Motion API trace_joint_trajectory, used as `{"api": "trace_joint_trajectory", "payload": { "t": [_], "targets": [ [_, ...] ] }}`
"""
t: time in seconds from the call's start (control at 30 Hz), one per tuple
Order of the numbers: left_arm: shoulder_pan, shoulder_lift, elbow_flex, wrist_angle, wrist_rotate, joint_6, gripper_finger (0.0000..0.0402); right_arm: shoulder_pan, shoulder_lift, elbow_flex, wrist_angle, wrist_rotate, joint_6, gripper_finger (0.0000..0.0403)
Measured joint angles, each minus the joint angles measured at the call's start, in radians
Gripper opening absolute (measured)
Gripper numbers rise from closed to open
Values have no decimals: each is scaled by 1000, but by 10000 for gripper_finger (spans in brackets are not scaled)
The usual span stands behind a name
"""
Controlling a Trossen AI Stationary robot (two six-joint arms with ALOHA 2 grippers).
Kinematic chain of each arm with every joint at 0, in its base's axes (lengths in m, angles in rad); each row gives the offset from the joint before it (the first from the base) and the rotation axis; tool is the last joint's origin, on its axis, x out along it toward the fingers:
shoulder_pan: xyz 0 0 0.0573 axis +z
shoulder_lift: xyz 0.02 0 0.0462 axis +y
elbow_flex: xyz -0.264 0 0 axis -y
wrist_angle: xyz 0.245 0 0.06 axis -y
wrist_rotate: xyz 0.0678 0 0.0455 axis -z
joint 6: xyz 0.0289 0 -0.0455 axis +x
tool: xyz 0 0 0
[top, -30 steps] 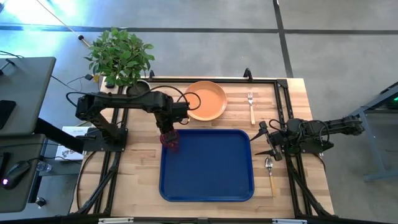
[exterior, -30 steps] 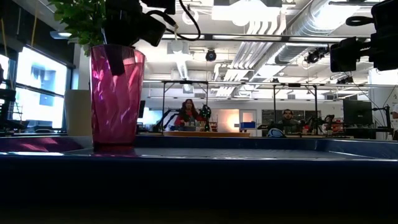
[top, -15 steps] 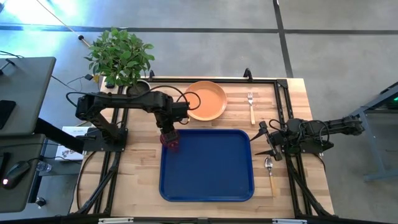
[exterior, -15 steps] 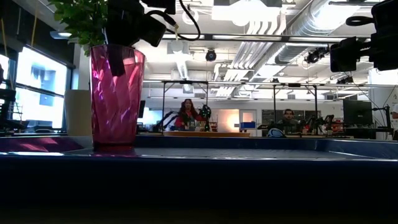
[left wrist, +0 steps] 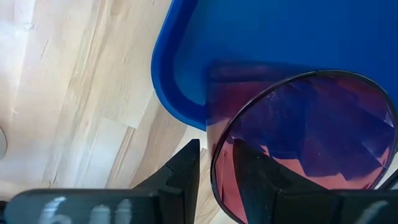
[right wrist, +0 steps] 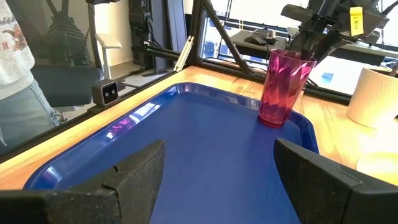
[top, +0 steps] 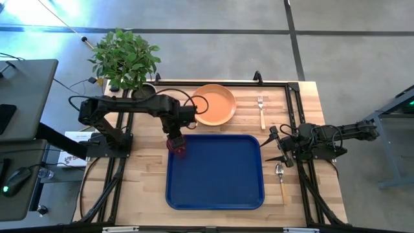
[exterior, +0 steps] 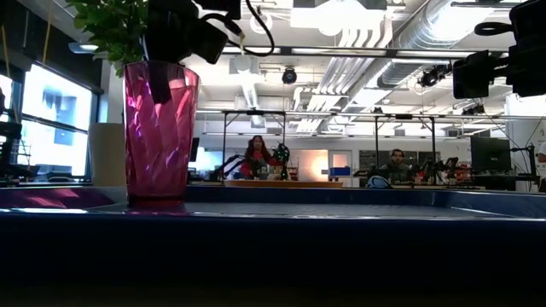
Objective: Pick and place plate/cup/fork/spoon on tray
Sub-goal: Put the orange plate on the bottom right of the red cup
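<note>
The dark red cup [top: 179,150] stands upright on its base in the far left corner of the blue tray [top: 220,184]; it also shows in the low view [exterior: 159,128] and the right wrist view [right wrist: 283,87]. My left gripper [left wrist: 216,155] comes down over the cup's far rim, one finger inside and one outside, slightly open. The orange plate [top: 213,103] and the fork [top: 261,111] lie on the table beyond the tray. The spoon [top: 281,178] lies right of the tray. My right gripper [top: 277,150] is open and empty, just beyond the spoon's bowl. My left gripper straddles the cup's wall at the rim [left wrist: 212,163] from above, one finger [left wrist: 252,174] inside the cup and one [left wrist: 186,171] outside. A narrow gap shows on each side of the wall, and I cannot tell whether either finger touches it.
A potted plant [top: 126,58] stands at the table's far left corner, its pale pot [right wrist: 373,93] beyond the cup. Black frame rails [top: 294,110] run along the table's sides. People sit in the room behind the table [exterior: 256,158].
</note>
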Motion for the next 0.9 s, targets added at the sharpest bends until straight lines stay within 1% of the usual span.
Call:
{"api": "trace_joint_trajectory", "payload": {
  "t": [0.37,0.77,0.83,0.9],
  "targets": [
    [1,-41,17,-2,1,-8,88,0,0,0,1,1,-8,293],
    [1,-43,255,-18,-5,-8,88,0,0,0,47,1,-7,293],
    [1,-43,299,-31,-18,-8,88,0,0,0,77,0,13,293],
    [1,-43,335,-36,-34,-8,88,0,0,0,123,-1,71,293]
  ]
}}
